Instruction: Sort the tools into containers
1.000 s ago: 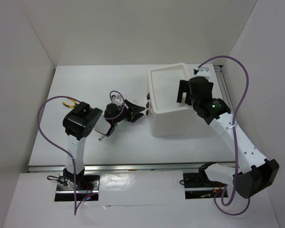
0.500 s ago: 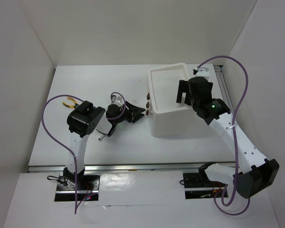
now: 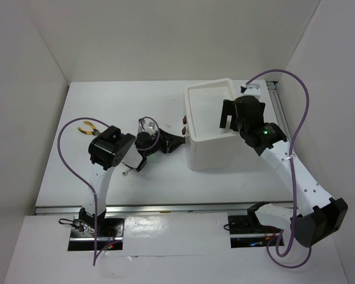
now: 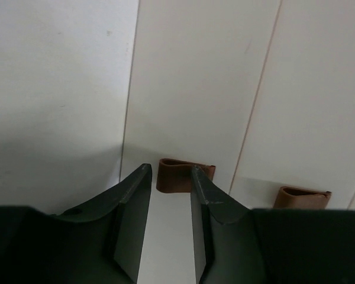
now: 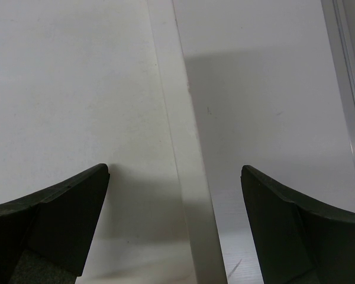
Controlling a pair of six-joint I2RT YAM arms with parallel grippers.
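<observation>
while left gripper (image 4: pixel 170 170) holds its jaws narrowly apart at a small reddish-brown drawer handle (image 4: pixel 175 178) of the white plastic box (image 3: pixel 210 154), right gripper (image 5: pixel 175 170) hangs wide open over its rim.

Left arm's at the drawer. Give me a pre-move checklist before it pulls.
1. Left gripper lined up on drawer handle: ok, the handle shows in the gap.
2. Fingers touching the handle: cannot tell.
3. Left gripper has room to close: ok, gap visible.
4. Right gripper out of the way: ok, open above the white box unit.
5. Pliers clear of the left arm: ok, lying apart at far left.
</observation>
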